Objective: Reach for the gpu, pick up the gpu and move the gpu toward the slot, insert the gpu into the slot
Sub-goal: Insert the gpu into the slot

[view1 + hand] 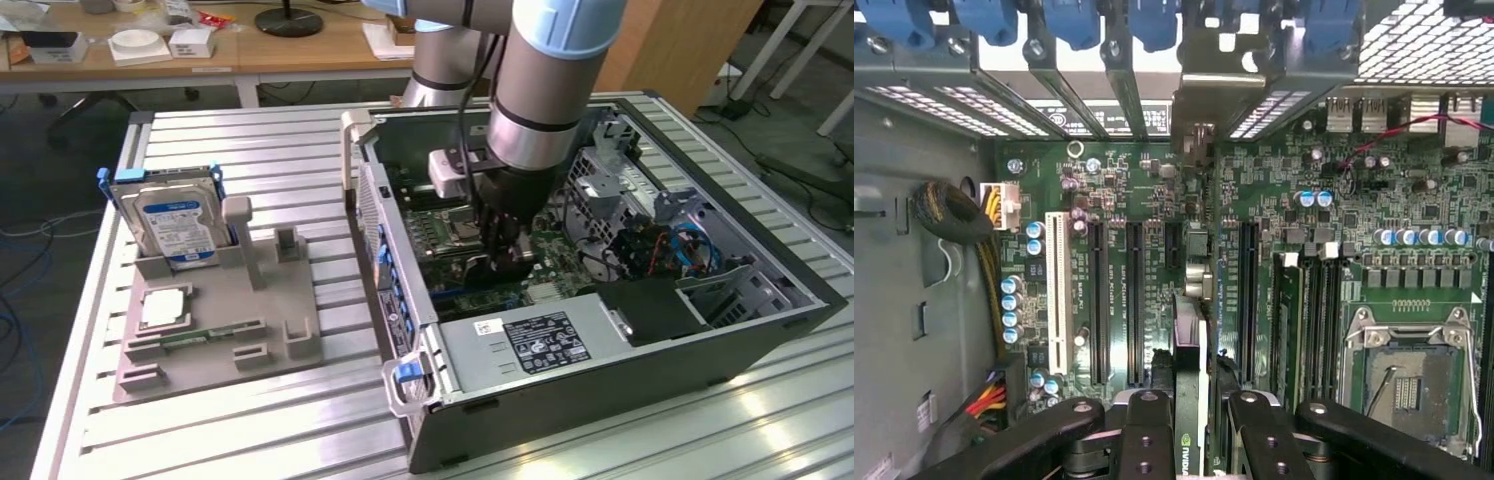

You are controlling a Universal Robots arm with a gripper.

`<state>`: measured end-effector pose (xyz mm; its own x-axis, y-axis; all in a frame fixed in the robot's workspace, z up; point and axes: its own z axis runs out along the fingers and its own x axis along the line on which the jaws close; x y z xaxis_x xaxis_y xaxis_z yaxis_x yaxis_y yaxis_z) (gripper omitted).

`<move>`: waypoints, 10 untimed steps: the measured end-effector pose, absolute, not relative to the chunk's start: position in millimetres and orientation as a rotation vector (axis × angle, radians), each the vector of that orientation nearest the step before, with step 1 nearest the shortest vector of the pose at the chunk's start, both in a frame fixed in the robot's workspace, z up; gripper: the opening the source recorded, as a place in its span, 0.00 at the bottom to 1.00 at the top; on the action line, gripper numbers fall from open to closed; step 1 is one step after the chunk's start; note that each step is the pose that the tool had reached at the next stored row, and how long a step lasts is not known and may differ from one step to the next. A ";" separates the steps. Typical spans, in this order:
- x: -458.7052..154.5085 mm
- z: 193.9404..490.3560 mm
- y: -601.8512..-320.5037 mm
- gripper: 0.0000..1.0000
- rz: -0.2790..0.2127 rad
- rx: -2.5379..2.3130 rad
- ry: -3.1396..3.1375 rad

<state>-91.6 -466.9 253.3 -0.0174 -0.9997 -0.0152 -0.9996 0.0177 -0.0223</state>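
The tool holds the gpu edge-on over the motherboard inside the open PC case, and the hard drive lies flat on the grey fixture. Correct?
Not quite: the hard drive stands upright in the grey fixture, as the exterior view shows. The rest holds: the tool holds the gpu edge-on over the motherboard inside the PC case.

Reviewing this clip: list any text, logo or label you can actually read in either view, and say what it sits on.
No wording is readable.
Green logo mark, no legible letters: on the gpu held edge-on in the gripper.
Power supply label: print too small.
Hard drive label: too small.
Motherboard silkscreen: blurred.
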 end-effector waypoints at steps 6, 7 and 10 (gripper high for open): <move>-90.7 253.2 -465.0 0.26 -0.004 -2.185 2.224; -91.1 253.1 -464.1 0.26 -0.004 -2.185 2.224; -93.5 252.8 -463.2 0.26 -0.004 -2.185 2.224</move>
<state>-93.5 -463.2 252.8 -0.0175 -0.9997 -0.0153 -0.9997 0.0178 -0.0187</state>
